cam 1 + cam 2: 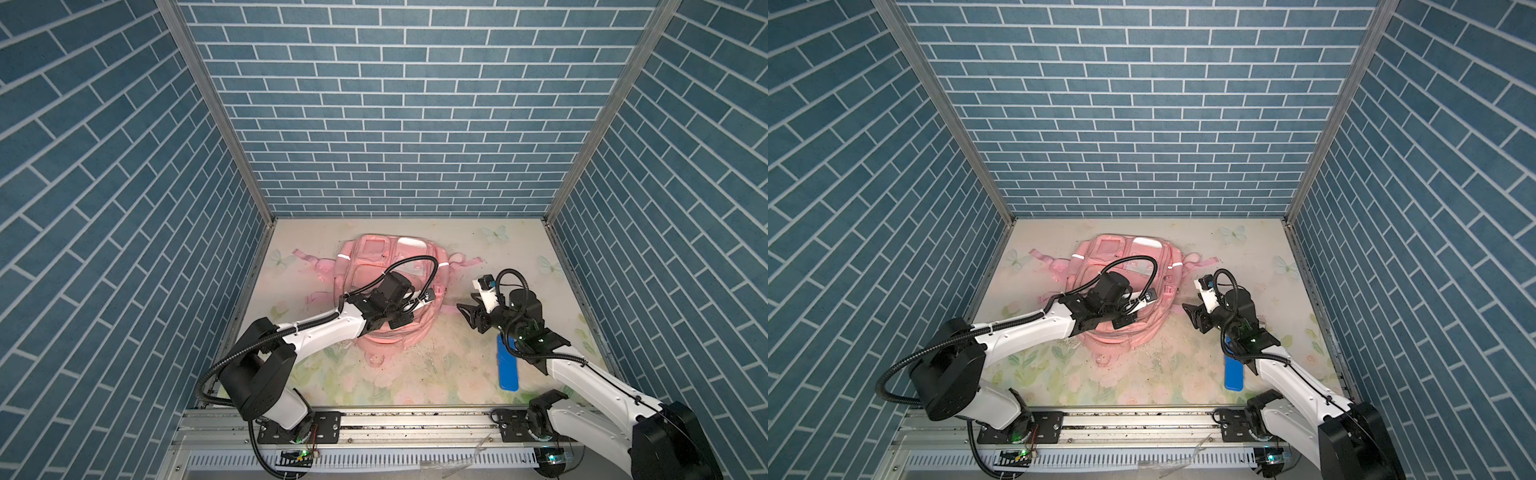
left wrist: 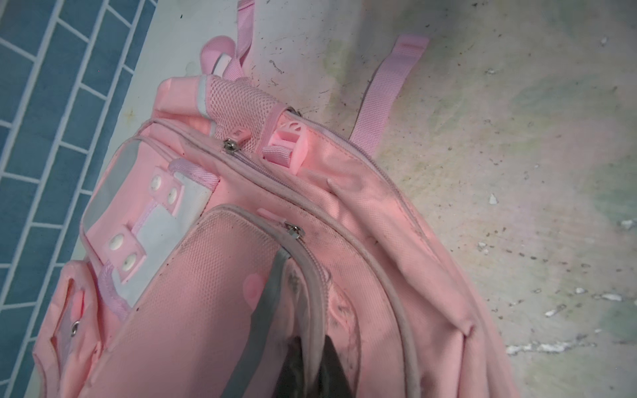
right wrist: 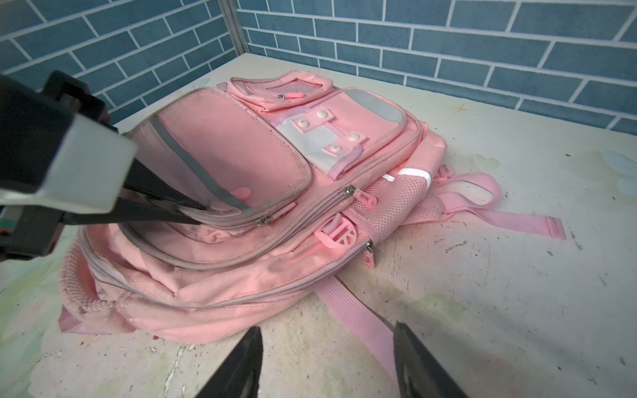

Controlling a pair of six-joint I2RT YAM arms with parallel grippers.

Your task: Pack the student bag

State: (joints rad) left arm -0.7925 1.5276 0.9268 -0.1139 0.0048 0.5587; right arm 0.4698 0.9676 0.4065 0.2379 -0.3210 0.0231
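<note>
My left gripper (image 3: 191,213), left of centre in both top views, is pinched tight on the front-pocket flap (image 3: 220,148) of the pink backpack (image 1: 374,266), which lies mid-table (straps splayed). Just right of it my right gripper (image 1: 471,318) hovers with its jaws spread. A blue flat case (image 1: 508,372) lies lower right.

Matt pink cloth student bag (image 3: 241,268)
</note>
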